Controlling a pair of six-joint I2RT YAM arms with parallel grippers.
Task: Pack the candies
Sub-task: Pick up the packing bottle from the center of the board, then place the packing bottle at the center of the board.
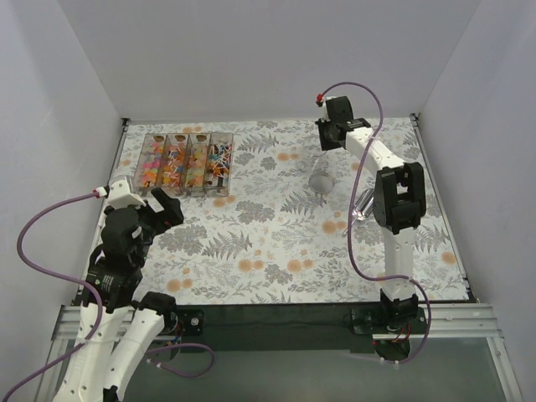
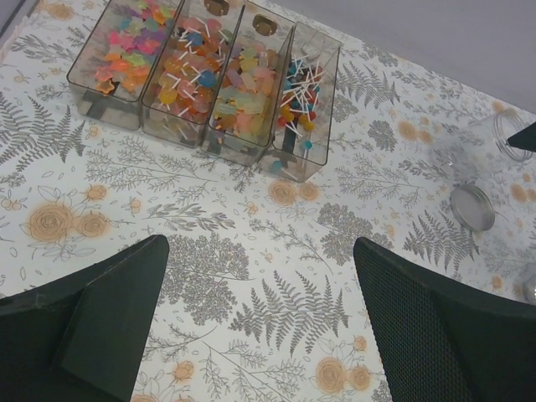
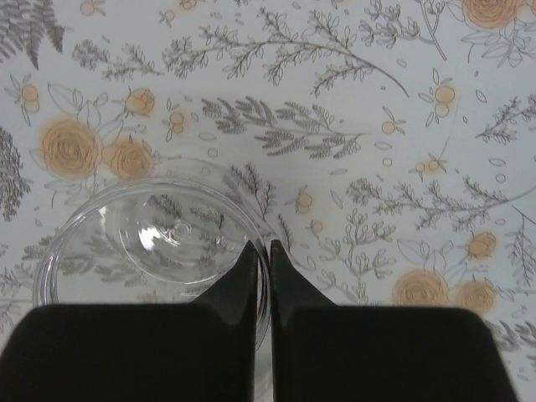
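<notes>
The candies [image 1: 186, 163] fill four clear bins side by side at the back left; they also show in the left wrist view [image 2: 201, 75]. My left gripper [image 1: 167, 208] is open and empty above the cloth in front of the bins [image 2: 260, 243]. A clear glass jar [image 3: 142, 243] stands empty at the back right [image 1: 327, 156]. My right gripper [image 3: 257, 251] is shut on the jar's rim, one finger inside and one outside, and shows from above [image 1: 328, 144]. The jar's edge also shows in the left wrist view [image 2: 507, 134].
A round metal lid [image 1: 322, 180] lies on the flowered tablecloth just in front of the jar, also in the left wrist view [image 2: 471, 207]. A shiny metal scoop [image 1: 362, 203] lies beside the right arm's elbow. White walls enclose the table on three sides.
</notes>
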